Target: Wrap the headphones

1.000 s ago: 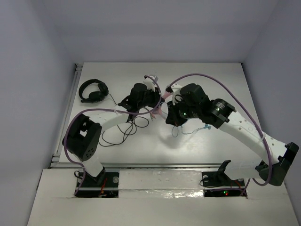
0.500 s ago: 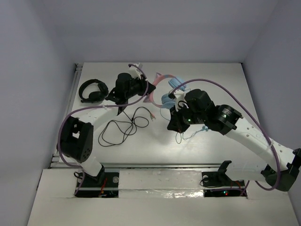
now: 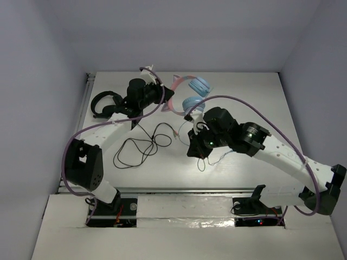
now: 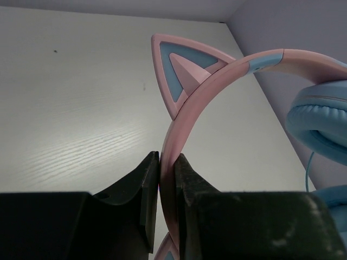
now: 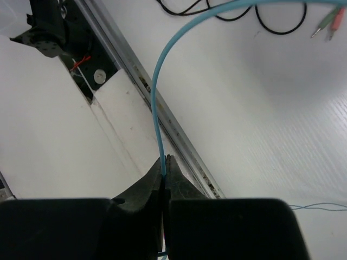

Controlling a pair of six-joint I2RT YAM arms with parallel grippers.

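Observation:
The headphones have a pink cat-ear headband and light blue earcups. My left gripper is shut on the headband and holds the headphones above the back middle of the table. In the left wrist view the jaws pinch the band just below one cat ear. My right gripper is shut on the thin light blue cable, which runs up from the fingertips and arcs away. Loose cable lies on the table below the right wrist.
All-black headphones lie at the back left. Their thin black cable loops over the table's middle left, and its coloured plugs show in the right wrist view. The table's front metal rail runs below the right gripper.
My left gripper has carried the headphones left and toward the back. My right gripper has moved left and toward the near edge with the blue cable.

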